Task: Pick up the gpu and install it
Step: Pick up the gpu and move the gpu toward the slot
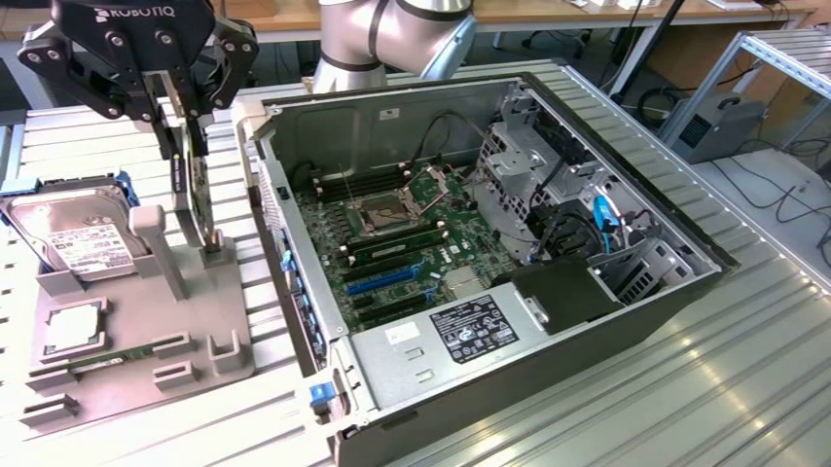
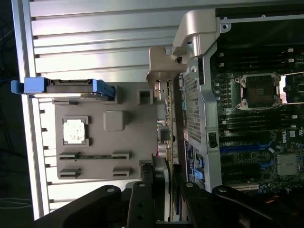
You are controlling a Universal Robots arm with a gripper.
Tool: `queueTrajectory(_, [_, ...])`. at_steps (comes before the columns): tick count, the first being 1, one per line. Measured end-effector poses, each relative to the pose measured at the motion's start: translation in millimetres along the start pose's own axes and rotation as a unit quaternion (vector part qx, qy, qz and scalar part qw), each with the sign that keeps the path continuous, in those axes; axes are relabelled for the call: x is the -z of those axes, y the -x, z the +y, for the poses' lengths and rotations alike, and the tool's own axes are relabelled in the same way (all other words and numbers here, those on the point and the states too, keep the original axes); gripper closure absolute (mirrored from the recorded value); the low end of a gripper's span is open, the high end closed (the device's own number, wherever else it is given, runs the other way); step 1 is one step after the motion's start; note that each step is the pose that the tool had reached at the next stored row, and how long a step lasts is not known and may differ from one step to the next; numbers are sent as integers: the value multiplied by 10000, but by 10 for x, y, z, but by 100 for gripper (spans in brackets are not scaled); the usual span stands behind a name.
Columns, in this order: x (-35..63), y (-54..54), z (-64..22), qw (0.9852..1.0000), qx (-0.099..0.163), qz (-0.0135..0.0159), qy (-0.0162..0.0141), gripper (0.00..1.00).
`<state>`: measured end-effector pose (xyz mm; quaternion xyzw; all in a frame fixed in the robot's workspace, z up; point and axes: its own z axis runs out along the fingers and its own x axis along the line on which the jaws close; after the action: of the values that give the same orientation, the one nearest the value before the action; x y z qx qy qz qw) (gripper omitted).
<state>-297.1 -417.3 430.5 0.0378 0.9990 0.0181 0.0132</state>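
Observation:
The gpu (image 1: 193,190) is a thin dark card standing on edge over the grey fixture block (image 1: 195,302), at the exterior view's left beside the open computer case (image 1: 649,292). My gripper (image 1: 186,122) comes down from above, and its two black fingers are shut on the card's upper part. The card's lower edge sits level with the fixture's upright posts; I cannot tell whether it still rests in its slot. In the wrist view the gpu (image 2: 167,123) runs edge-on between my fingers (image 2: 147,183), close to the case's perforated rear wall (image 2: 192,109).
On the fixture lie a silver hard drive (image 1: 78,238) with blue rails, a processor chip (image 1: 72,326) and a green memory stick (image 1: 111,360). Inside the case the motherboard (image 1: 389,243) shows blue and black expansion slots (image 1: 383,280), with a power supply (image 1: 474,331) nearby.

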Motion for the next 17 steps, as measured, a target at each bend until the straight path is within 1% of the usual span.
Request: queueTrajectory(17, [-1,43,3,10000,0,0,-3,73])
